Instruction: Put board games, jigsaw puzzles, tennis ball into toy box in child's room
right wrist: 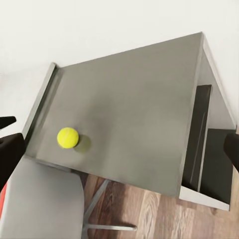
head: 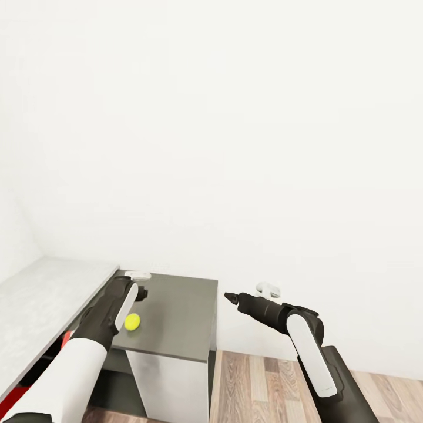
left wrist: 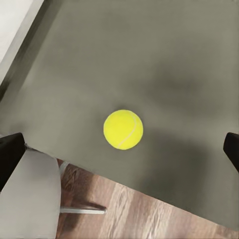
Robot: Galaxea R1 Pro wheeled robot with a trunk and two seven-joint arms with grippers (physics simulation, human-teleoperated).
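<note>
While the tennis ball [head: 132, 321] rests on the dark lower section of the table [head: 176, 317], low and left of centre in the head view, the left gripper [head: 140, 292] hangs directly above it, jaws spread wide and empty. The right gripper [head: 230, 297] stands well apart at lower centre, so the left arm looks better placed; the right gripper's jaws are parted too.

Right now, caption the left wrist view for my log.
Tennis ball resting on the dark grey table section, centred between the left gripper's open fingertips.
</note>
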